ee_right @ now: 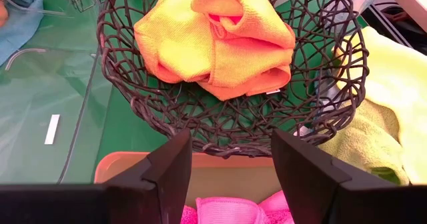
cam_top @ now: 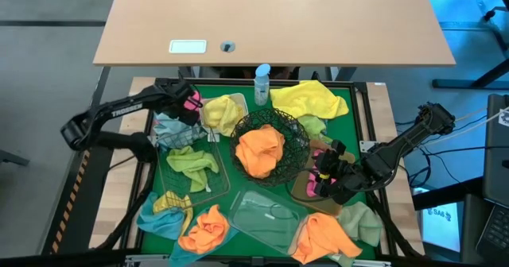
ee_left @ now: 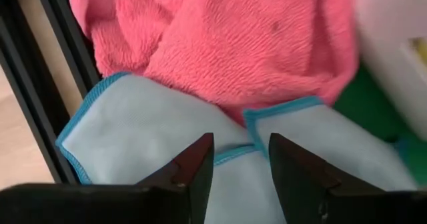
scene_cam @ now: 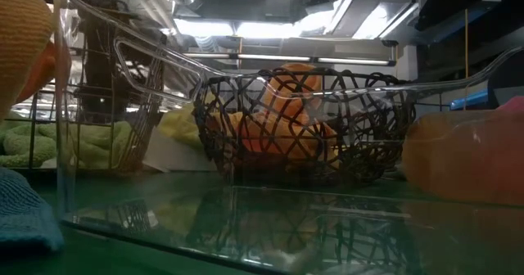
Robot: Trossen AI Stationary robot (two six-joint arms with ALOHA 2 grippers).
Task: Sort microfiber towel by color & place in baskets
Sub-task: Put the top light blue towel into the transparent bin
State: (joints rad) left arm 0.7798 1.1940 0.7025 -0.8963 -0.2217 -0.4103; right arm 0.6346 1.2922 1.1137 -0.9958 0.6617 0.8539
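My left gripper (ee_left: 240,147) (cam_top: 188,106) is open at the far left of the green mat, pointing down over a light blue towel (ee_left: 133,137) with a teal hem. A pink towel (ee_left: 227,44) lies just beyond that towel and overlaps it. My right gripper (ee_right: 230,147) (cam_top: 324,174) hangs open on the right, above the tan tray (ee_right: 220,171), which holds a pink towel (ee_right: 233,211). Beyond it stands the round black wire bowl (ee_right: 333,84), holding an orange towel (ee_right: 213,37). My left gripper stands over the light blue towel's hemmed edge (ee_left: 233,154), one finger on either side of the hem, coming from above. Whether the fingertips touch the cloth I cannot tell.
The wire basket (cam_top: 208,189) holds a pale green towel (cam_top: 191,162). The clear tray (cam_top: 266,215) sits at the near middle. A white tub (ee_left: 393,44) is beside the pink towel. Loose towels: yellow (cam_top: 310,100), orange (cam_top: 205,229) (cam_top: 322,235), blue (cam_top: 163,215). A spray bottle (cam_top: 262,84) stands at the far edge.
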